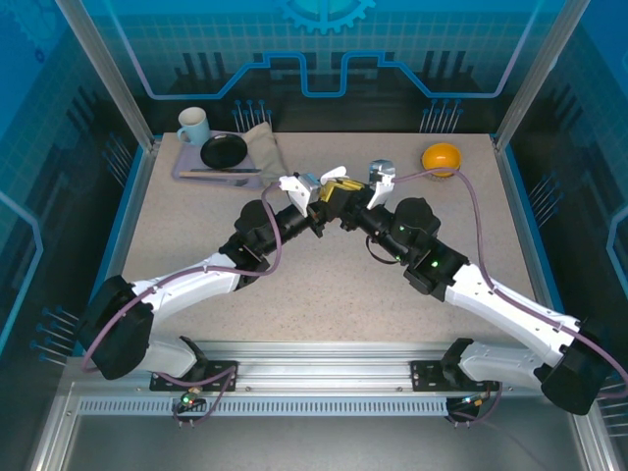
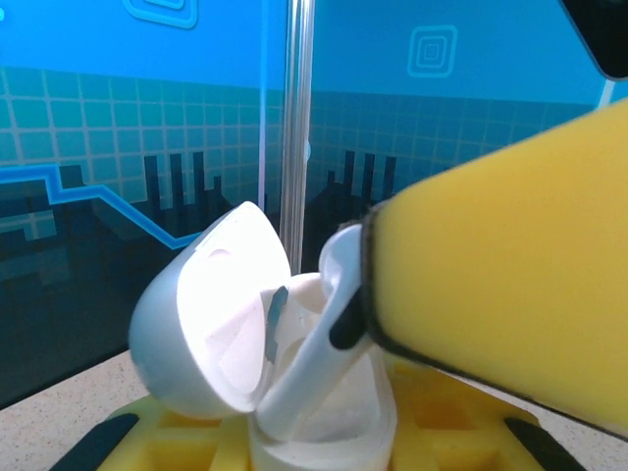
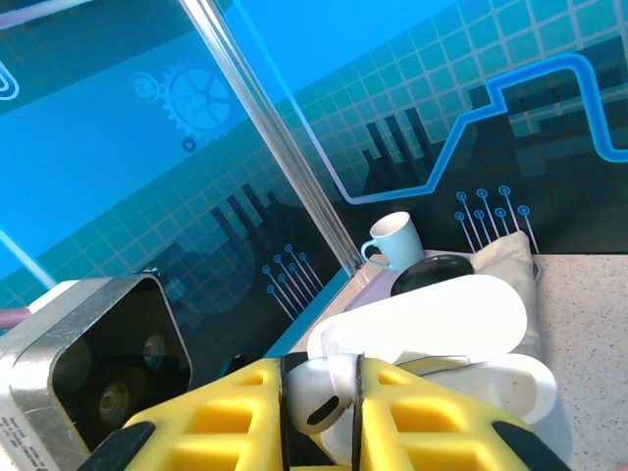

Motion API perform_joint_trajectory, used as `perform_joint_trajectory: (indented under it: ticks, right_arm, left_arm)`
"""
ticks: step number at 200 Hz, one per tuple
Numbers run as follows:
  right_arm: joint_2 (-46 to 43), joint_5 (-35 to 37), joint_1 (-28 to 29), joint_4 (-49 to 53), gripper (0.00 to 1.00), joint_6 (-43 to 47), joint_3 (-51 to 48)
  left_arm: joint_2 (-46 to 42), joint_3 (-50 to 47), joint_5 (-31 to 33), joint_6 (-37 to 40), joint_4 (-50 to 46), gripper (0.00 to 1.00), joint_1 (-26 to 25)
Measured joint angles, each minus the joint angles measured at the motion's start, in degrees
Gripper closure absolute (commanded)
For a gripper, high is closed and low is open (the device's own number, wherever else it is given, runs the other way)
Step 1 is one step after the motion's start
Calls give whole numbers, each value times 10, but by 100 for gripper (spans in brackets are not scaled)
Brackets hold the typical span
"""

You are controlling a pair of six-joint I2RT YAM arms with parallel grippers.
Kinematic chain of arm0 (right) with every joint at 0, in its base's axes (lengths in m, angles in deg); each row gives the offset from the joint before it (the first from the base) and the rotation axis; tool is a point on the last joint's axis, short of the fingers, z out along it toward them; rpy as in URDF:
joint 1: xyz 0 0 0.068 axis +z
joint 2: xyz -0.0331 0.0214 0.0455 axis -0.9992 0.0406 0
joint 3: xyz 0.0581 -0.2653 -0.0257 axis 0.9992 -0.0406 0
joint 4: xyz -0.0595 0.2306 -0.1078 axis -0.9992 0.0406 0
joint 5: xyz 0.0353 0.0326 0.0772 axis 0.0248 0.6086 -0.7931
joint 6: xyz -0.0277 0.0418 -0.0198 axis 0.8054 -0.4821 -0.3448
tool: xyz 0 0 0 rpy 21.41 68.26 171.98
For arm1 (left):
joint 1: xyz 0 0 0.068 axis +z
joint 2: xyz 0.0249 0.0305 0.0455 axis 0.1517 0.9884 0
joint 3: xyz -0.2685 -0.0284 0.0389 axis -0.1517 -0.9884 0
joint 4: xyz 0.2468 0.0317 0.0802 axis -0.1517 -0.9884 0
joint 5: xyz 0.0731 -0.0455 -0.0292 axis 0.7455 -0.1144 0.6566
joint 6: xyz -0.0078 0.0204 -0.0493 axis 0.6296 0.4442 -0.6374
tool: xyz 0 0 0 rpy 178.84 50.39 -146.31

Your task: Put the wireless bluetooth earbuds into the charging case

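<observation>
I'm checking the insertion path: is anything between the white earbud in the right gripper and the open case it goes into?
Nothing visible blocks it. The lid is swung back to the left, clear of the opening, and the earbud, pinched in the right gripper, has its stem angled down into the case.

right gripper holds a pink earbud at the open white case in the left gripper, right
No: the earbud is white, not pink, per the right wrist view. The right gripper does hold it at the open white case in the left gripper.
</observation>
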Motion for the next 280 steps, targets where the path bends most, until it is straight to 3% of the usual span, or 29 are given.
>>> perform_joint_trajectory:
  ticks: [280]
  right_arm:
    - [-21,-30,-28,90,81,-20,12]
  left_arm:
    - [15,11,0,5,-11,100,0]
